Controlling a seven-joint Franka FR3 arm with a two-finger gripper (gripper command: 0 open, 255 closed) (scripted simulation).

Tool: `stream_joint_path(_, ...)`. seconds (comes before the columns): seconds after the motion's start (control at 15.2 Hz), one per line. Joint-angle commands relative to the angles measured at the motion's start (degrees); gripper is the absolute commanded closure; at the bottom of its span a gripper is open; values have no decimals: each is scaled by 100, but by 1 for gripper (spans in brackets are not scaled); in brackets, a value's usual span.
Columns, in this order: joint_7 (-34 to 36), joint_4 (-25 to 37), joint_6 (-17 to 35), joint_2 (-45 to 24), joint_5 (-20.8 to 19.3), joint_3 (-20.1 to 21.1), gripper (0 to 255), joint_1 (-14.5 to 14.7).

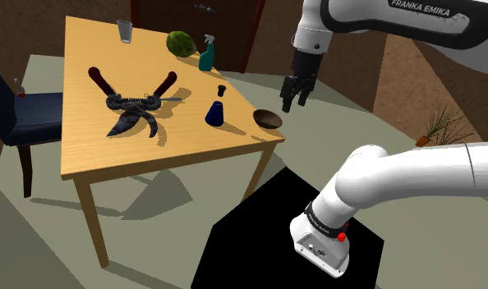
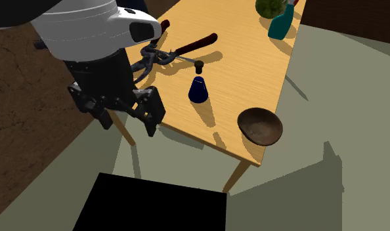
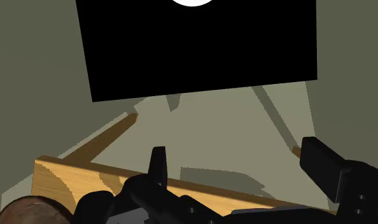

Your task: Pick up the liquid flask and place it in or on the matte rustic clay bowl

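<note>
The liquid flask is a dark blue cone with a black stopper. It stands upright on the wooden table, near the shoulder view's right end. The brown clay bowl sits close beside it, at the table's corner. My black gripper hangs open in the air just past that corner, above bowl height, with nothing between its fingers. In the second exterior view the gripper is to the left of the flask and the bowl. From the wrist, the gripper looks past the table edge, with the bowl's rim beside it.
Large pruning shears lie mid-table. A teal spray bottle, a green round thing and a glass stand along the far edge. A blue chair is at the far end. The black stand is below the arm.
</note>
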State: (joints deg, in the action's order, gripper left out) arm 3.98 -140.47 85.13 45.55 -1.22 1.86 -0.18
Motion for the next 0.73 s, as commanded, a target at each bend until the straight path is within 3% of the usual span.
stream_joint_path(0.0,0,0,0,0,0,0,0,0)
stream_joint_path(0.66,-312,831,1512,-2000,-147,-304,0,-140)
